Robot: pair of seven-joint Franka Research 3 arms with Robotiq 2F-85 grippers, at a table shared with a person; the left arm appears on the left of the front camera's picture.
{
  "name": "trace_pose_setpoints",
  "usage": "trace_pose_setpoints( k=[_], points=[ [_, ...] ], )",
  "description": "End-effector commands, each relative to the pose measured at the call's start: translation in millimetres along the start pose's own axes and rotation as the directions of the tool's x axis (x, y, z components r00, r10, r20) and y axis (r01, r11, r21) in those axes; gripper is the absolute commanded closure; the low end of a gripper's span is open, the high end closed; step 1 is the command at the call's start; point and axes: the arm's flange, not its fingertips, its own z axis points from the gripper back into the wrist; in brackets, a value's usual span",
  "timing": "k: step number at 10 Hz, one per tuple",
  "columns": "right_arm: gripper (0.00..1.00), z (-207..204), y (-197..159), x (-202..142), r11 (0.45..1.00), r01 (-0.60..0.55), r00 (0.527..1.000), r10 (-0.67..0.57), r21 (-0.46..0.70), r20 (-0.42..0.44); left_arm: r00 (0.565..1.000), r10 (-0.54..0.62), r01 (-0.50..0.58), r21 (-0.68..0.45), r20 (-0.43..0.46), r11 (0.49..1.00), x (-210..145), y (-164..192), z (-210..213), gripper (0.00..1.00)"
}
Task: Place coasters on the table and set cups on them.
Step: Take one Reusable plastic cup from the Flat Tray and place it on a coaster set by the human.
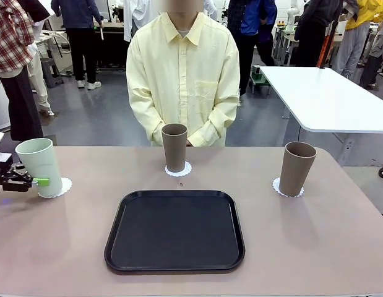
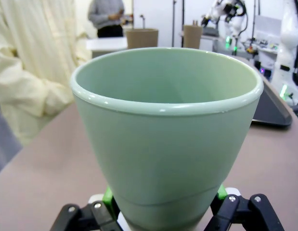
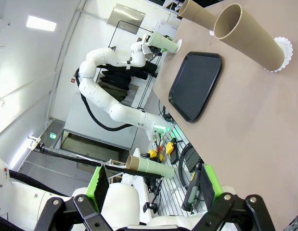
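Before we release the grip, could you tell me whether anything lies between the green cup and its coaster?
Nothing visible does: the left gripper is shut on the green cup, which stands directly on its coaster at the table's left edge.

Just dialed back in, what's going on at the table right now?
The left tool is shut on the mint green cup, which stands on a coaster at the table's left edge. Two brown cups already stand on their own coasters. The right tool is open and holds nothing. The person stands with hands clasped.
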Motion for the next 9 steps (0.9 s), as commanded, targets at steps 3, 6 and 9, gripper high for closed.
trace_pose_setpoints(
  k=[3,6,9],
  points=[
    [0.00,-0.1,1.3,0.4,1.000,0.006,1.000,-0.006,0.002,-0.001,0.999,-0.024,0.024,0.006,0.027,1.000,-1.6,14.1,-3.2,0.16],
    [0.00,-0.1,1.3,0.4,1.000,0.006,1.000,-0.006,0.002,-0.001,1.000,-0.007,0.007,-0.002,0.025,1.000,-7.4,17.8,-6.0,0.16],
    [0.00,-0.1,1.3,0.4,1.000,0.006,1.000,-0.006,0.002,-0.001,1.000,-0.003,0.003,-0.010,0.019,1.000,-8.6,17.2,-7.3,0.16]
  ],
)
